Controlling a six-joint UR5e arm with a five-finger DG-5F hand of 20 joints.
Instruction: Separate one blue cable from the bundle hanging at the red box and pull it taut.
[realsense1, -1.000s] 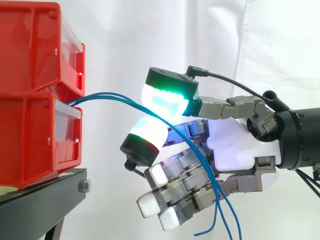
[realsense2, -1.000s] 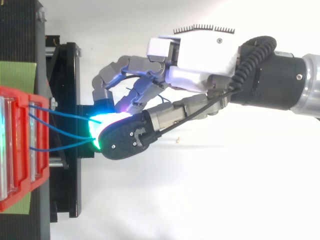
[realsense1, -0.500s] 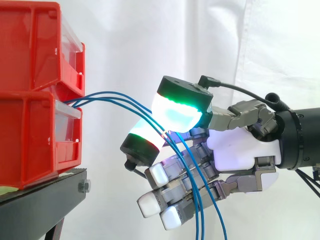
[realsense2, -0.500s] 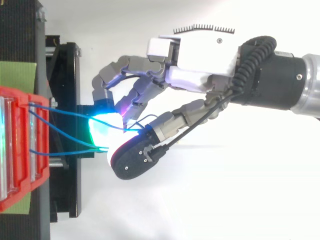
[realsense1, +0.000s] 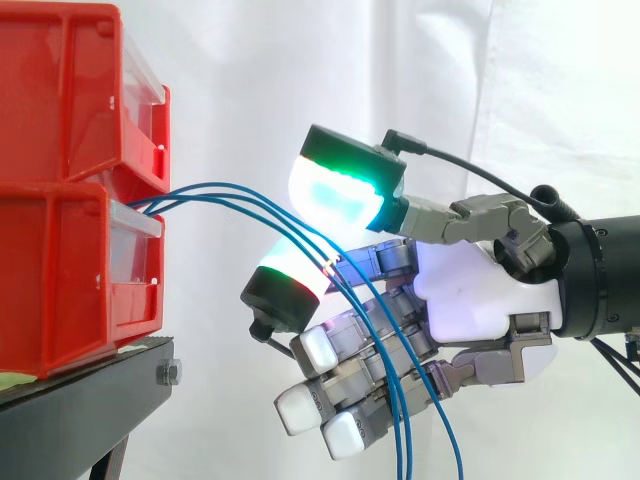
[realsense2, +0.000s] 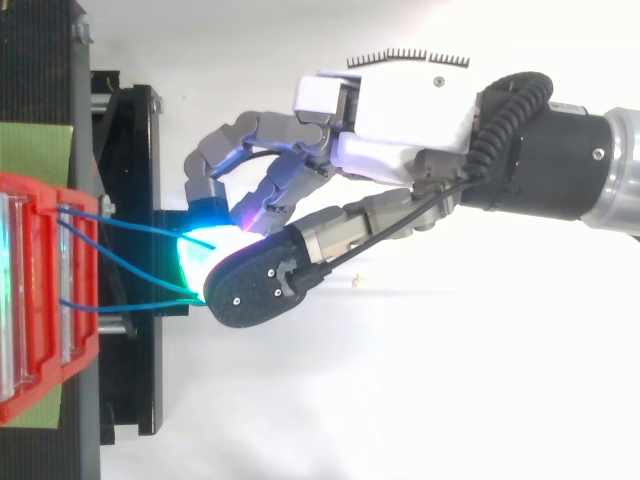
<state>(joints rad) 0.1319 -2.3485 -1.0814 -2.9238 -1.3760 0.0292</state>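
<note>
Found the grey-and-white robot hand (realsense1: 470, 300) just off the front edge of the stacked red plastic bins (realsense1: 60, 250) on the black metal stand (realsense1: 90, 400). Curled, but clamped on nothing, with the green-glowing upper pad (realsense1: 340, 195) and the white lower pad (realsense1: 295, 275) held apart. Saw all three thin blue cables (realsense1: 225, 195) leaving the bins' front edge, arcing through that gap and dropping across the curled fingers (realsense1: 310, 350). Judged the main risk to be closing on the whole bundle, with only one strand lying clear of the others there. Feared also a slip on so thin a strand, or a hard pull dragging the bins toward the stand's edge.
</note>
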